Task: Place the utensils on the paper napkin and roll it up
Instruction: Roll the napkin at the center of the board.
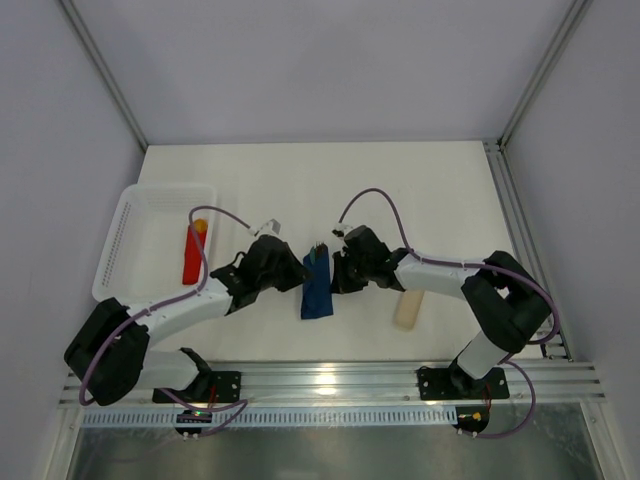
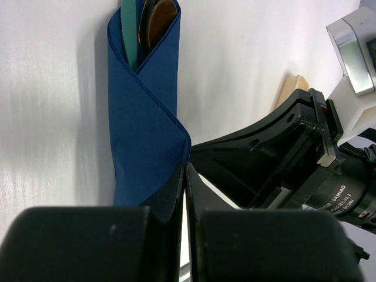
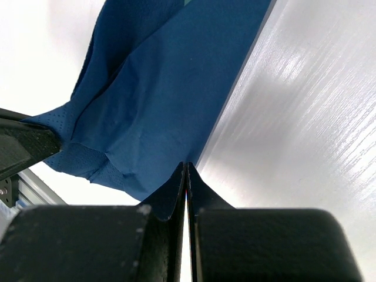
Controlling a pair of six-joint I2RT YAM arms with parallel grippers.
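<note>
a blue napkin (image 1: 318,292) is seen rolled around the utensils (image 2: 154,23), whose copper ends show at one end. it lies on the white counter (image 1: 430,190) between two claws. the left claw (image 2: 185,170) is closed tight, tips touching the roll's side. the right claw (image 3: 187,167) is closed too, tips at the napkin's edge.

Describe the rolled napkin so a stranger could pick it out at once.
On the white table, look between the tips of the left gripper and right gripper, near the front middle. There lies the paper napkin, a narrow navy-blue roll with utensils poking from its far end, unlike the pale beige bar on its right.
</note>
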